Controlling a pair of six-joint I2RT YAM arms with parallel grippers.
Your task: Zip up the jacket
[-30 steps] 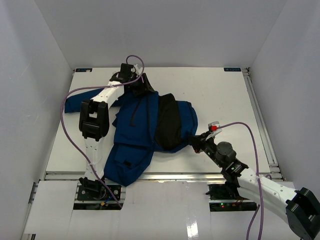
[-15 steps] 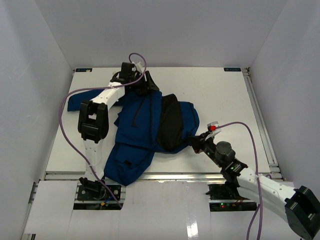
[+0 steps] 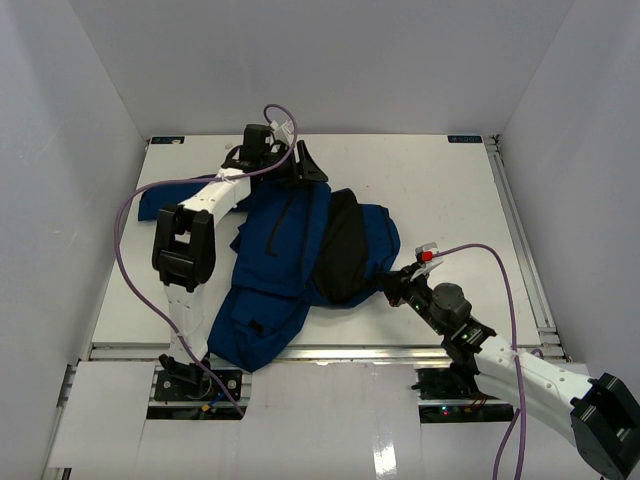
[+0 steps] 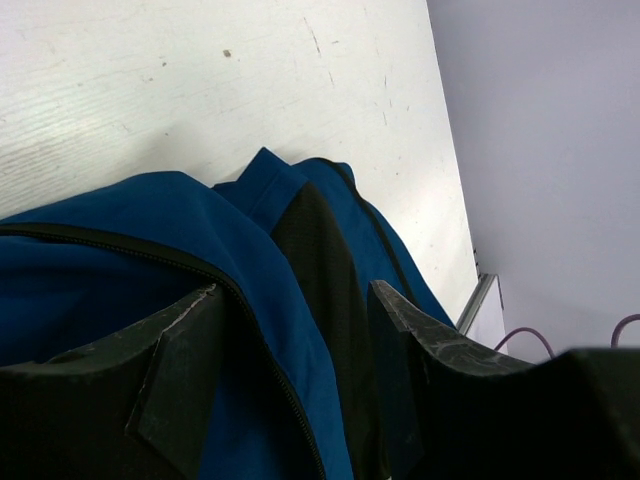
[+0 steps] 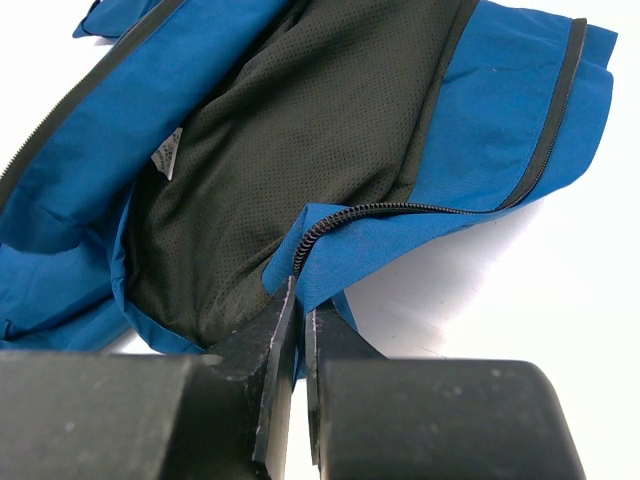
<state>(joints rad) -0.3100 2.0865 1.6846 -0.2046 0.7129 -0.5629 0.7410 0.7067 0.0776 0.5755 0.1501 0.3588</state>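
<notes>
The jacket (image 3: 290, 260) lies rumpled and open on the table (image 3: 440, 190), from the far left down to the near edge, with its black lining (image 5: 300, 130) and a small white label (image 5: 168, 152) turned up. It looks soft, light and limp. It will likely sag and fold wherever it is not held, so the firmer zipper edge (image 5: 350, 215) seems the best place to grip.

The right tool (image 3: 392, 285) has its fingers pressed almost together on the jacket's right front edge, just at the end of the zipper teeth. The left tool (image 3: 292, 165) sits at the far end of the jacket. Its fingers (image 4: 180, 390) stand apart with a thick fold of blue cloth and a zipper line between them. Whether they are squeezing that fold cannot be told.

No box or bin is in view. The pockets cannot be made out clearly, and nothing shows of what they hold.
</notes>
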